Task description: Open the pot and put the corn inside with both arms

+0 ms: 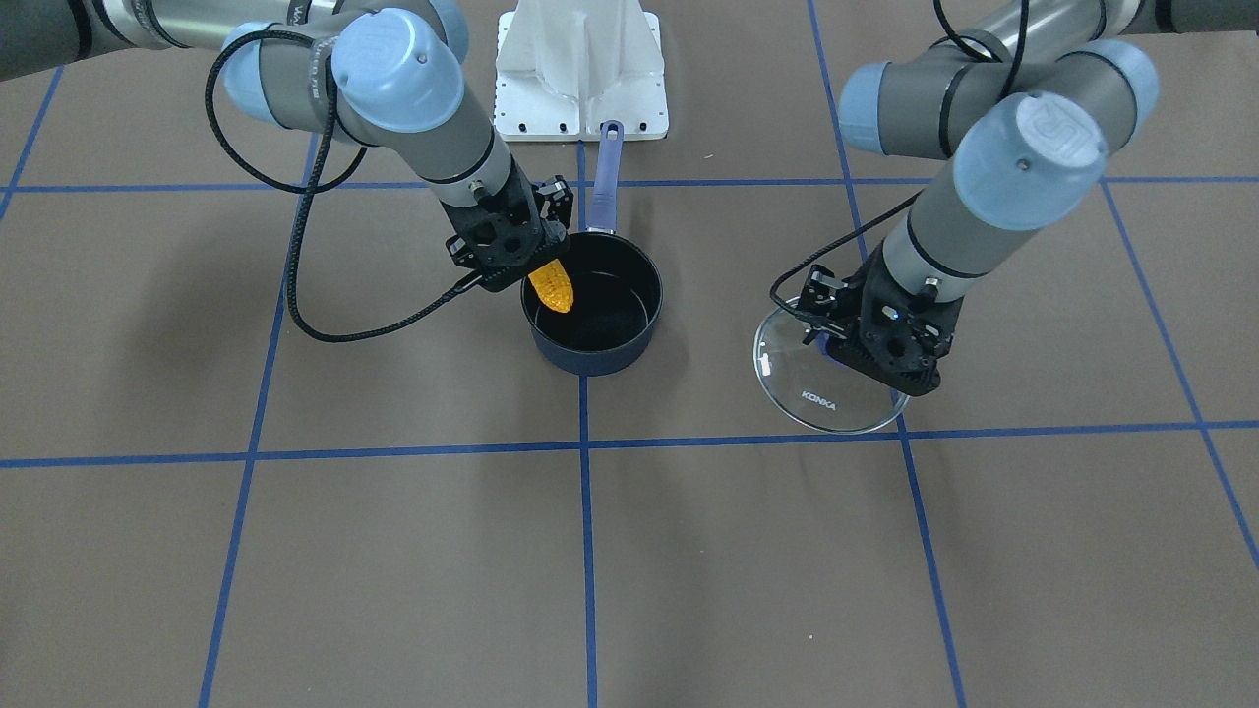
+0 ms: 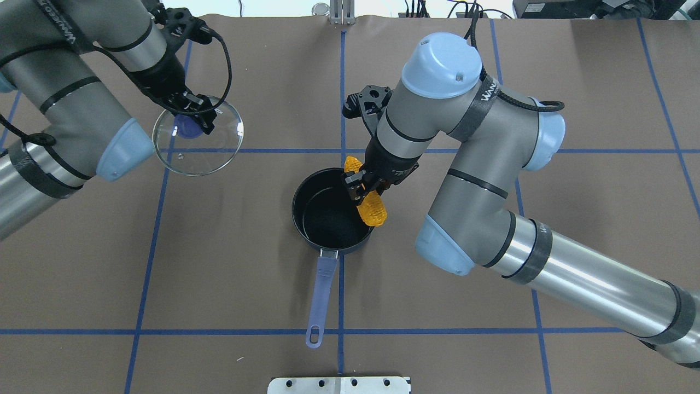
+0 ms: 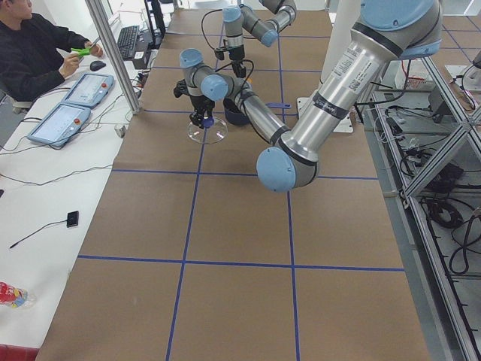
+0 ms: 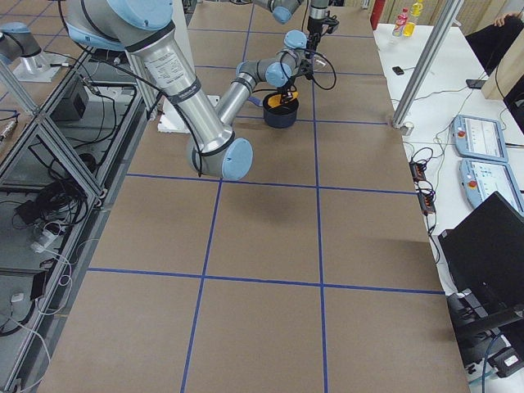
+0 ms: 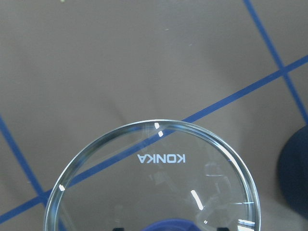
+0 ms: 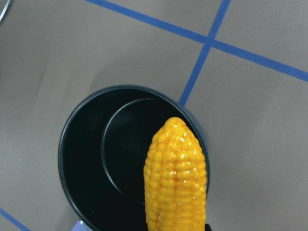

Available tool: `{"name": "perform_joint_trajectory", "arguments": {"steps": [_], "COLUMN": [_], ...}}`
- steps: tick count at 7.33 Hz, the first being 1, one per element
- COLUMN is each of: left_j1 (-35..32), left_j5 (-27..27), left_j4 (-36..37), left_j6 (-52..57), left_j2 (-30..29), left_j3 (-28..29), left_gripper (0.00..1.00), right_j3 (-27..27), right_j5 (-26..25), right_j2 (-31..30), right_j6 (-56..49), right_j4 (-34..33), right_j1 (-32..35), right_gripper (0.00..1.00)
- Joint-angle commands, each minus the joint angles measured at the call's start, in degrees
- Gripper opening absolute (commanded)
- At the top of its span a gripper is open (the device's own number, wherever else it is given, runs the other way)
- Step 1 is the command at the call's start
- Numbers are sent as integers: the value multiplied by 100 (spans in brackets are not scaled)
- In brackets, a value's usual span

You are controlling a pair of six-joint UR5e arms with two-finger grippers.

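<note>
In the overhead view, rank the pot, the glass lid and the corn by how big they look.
1. pot, but only counting its handle; the bowl alone looks about as wide as the glass lid, so I would not rank those two apart.
2. glass lid.
3. corn, clearly smallest.

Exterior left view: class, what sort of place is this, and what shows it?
Probably a robotics lab or test cell: the left arm and right arm work over a table marked with a blue tape grid, and an operator sits beside teach pendants.
</note>
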Motion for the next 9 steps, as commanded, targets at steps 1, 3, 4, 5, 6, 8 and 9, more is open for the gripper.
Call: {"name": "perform_joint_trajectory", "arguments": {"steps": [1,3,4,5,6,8,9], "left_j1": [-352,-380,-380,-380,-388,-380,-362], "left_j5": [-76,-93,-224,-277,-278,-278,-287], "left_j4": [-5,-22,-100,-153,-154,-320,-704], "left_j6": [800,917,952,1100,1214,1224,1207], "left_j2": [443,839,1023,1234,1410,1535,1535], "left_j3": [41,50,50,50,50,198,487], "left_gripper": [56,57,57,57,57,57,58], "right_j3": [-249,-250,-241,-215,-206,-179,-171], "right_j5": [-244,-262,-314,-332,-332,-323,-323], "right_j2": [261,261,270,270,270,270,270], "right_j6": [7,-2,7,7,259,622,614], "right_j4": [1,1,9,9,36,53,53], "right_j1": [-208,-261,-270,-270,-270,-270,-270], "right_gripper": [37,48,99,100,100,100,100]}}
